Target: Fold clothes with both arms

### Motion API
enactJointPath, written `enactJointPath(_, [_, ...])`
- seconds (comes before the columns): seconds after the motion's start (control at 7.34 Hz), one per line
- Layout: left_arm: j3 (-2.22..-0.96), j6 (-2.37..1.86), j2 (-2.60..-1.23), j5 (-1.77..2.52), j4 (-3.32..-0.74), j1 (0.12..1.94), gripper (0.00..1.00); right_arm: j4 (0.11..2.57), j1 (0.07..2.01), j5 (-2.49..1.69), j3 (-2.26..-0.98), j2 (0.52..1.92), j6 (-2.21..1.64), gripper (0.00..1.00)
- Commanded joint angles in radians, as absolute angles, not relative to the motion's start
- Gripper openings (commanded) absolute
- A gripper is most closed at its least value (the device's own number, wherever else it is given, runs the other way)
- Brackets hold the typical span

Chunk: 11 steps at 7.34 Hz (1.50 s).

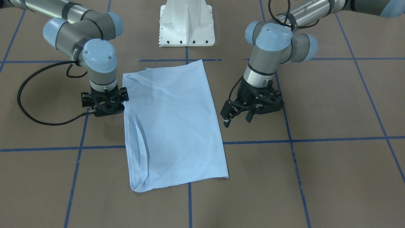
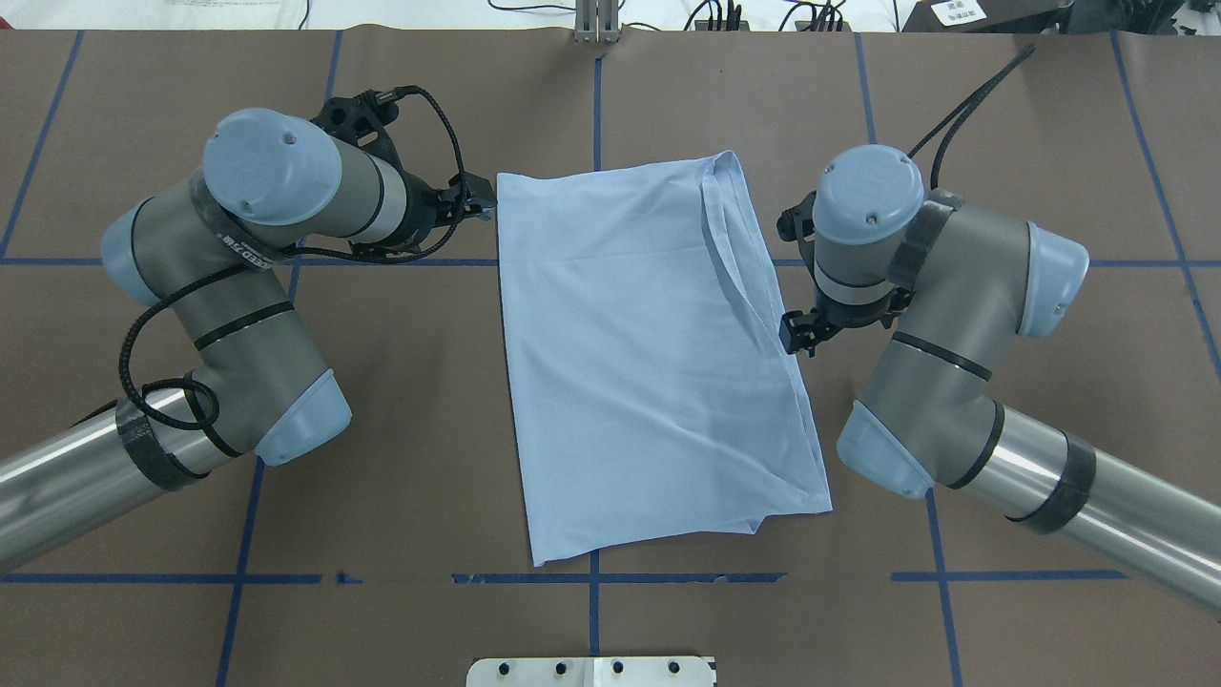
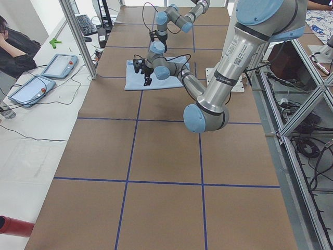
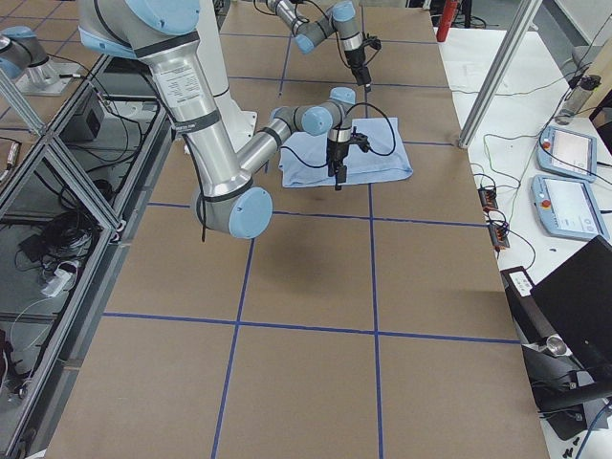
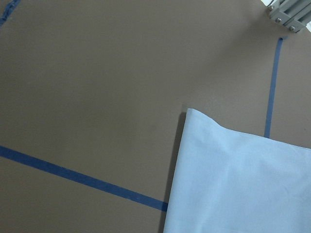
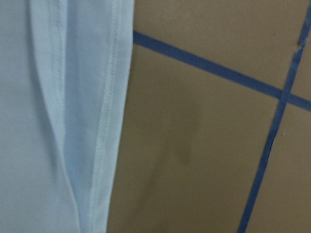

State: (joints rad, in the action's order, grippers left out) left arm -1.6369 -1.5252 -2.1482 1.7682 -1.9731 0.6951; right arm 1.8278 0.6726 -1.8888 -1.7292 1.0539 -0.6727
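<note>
Pale-blue T-shirt (image 6: 29, 121) stitching, right-wrist view only

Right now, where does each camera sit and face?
Front-facing: across the brown table, facing the robot over the pale blue folded T-shirt; grey left arm, right arm, mirrored.
Overhead: behind the robot, looking forward, down; both arms.
Exterior left: table's left end; left arm nearest.
Exterior right: table's right end; right arm nearest.
Left wrist: down, shirt corner; no claw.
Right wrist: down, stitched hem; no claw.
Shared: front-facing and overhead show the left claw.
</note>
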Motion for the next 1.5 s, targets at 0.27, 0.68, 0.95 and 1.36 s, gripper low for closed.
enactJointPath(0.27, [-1.649, -1.52, -2.158, 1.764, -1.973, 0.695, 1.0, 1.579, 0.698, -1.905, -1.378, 0.828, -0.663, 1.0])
enactJointPath(0.68, [-1.655, -1.517, -2.161, 1.763, -1.973, 0.693, 1.0, 1.552, 0.723, -1.904, -1.284, 0.819, -0.626, 1.0])
enactJointPath(0.95, [-1.655, -1.513, -2.158, 1.759, -1.973, 0.695, 1.0, 1.539, 0.724, -1.904, -1.276, 0.799, -0.63, 1.0])
enactJointPath(1.36, [-1.655, -1.514, -2.161, 1.759, -1.973, 0.695, 1.0, 1.539, 0.724, -1.904, -1.256, 0.801, -0.624, 1.0])
